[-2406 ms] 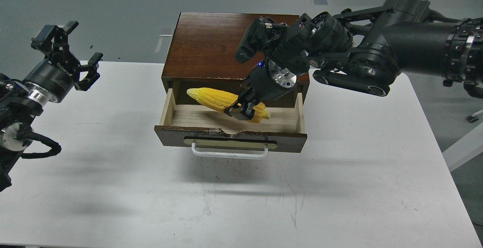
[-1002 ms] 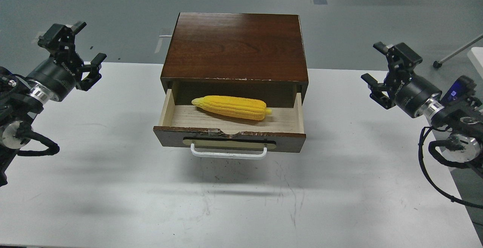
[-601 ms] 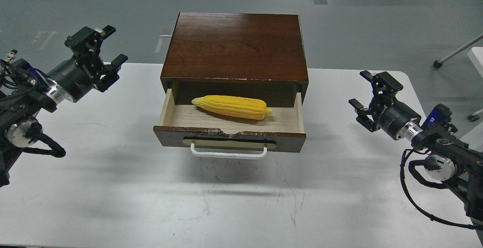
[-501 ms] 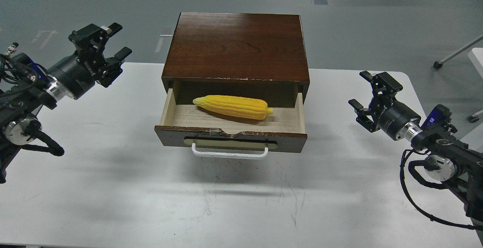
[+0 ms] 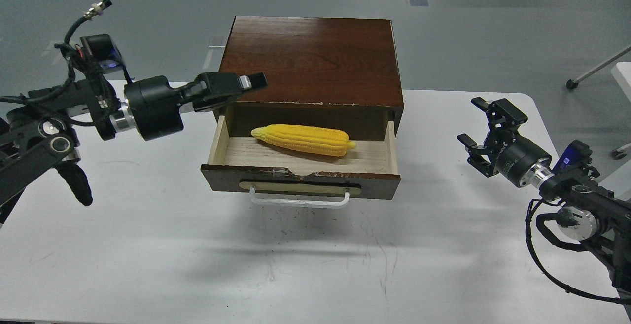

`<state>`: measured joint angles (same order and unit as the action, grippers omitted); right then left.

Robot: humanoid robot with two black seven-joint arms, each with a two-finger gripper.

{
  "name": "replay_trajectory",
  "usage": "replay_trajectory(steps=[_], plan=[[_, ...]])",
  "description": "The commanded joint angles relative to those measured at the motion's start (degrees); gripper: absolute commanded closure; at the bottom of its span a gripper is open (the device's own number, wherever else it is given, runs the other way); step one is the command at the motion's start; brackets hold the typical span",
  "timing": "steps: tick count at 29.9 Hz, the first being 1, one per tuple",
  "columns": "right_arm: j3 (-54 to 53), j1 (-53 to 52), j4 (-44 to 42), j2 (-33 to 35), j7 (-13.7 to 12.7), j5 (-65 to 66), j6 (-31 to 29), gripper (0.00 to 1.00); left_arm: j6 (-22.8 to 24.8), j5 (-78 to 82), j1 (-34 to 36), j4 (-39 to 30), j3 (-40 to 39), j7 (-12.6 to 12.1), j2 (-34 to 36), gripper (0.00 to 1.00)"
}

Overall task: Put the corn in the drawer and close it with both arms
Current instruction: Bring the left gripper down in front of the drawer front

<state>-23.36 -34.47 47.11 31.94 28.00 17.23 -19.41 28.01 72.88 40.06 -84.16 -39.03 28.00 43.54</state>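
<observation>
The yellow corn (image 5: 301, 140) lies lengthwise on the pale floor of the drawer (image 5: 222, 180), toward its back, with nothing touching it. The drawer is pulled out of the dark cabinet box (image 5: 308, 57), and its white bar handle (image 5: 299, 200) faces me. My left gripper (image 5: 248, 90) is stretched out to the right and points at the cabinet's front left corner, just above the drawer's left side wall. I see it almost side-on; its fingers are shut and hold nothing. My right gripper (image 5: 477, 127) is open and empty over the table, well right of the drawer.
The white table (image 5: 315, 265) carries the cabinet at its back middle. Its right edge runs close to my right arm (image 5: 567, 186). Grey floor lies behind, with a wheeled stand leg (image 5: 591, 70) at the far right.
The right gripper let go of the corn in the drawer and drew back to the right. In the last half second the left arm swung right and reached the cabinet's left front corner.
</observation>
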Motion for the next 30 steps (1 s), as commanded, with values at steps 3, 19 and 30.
replay_trajectory(steps=[3, 19, 30], plan=[[0.1, 0.4, 0.0, 0.1, 0.0, 0.0, 0.0, 0.01, 0.0, 11.8, -0.2, -5.7, 0.5, 0.0, 0.5, 1.0], [0.2, 1.2, -0.1, 0.1, 0.0, 0.0, 0.0, 0.01, -7.3, 23.7, -19.5, -16.8, 1.9, 0.0, 4.9, 1.0], [0.4, 1.8, -0.7, 0.1, 0.0, 0.0, 0.0, 0.01, -9.9, 16.9, -27.1, -16.4, 1.9, 0.0, 5.2, 1.0]])
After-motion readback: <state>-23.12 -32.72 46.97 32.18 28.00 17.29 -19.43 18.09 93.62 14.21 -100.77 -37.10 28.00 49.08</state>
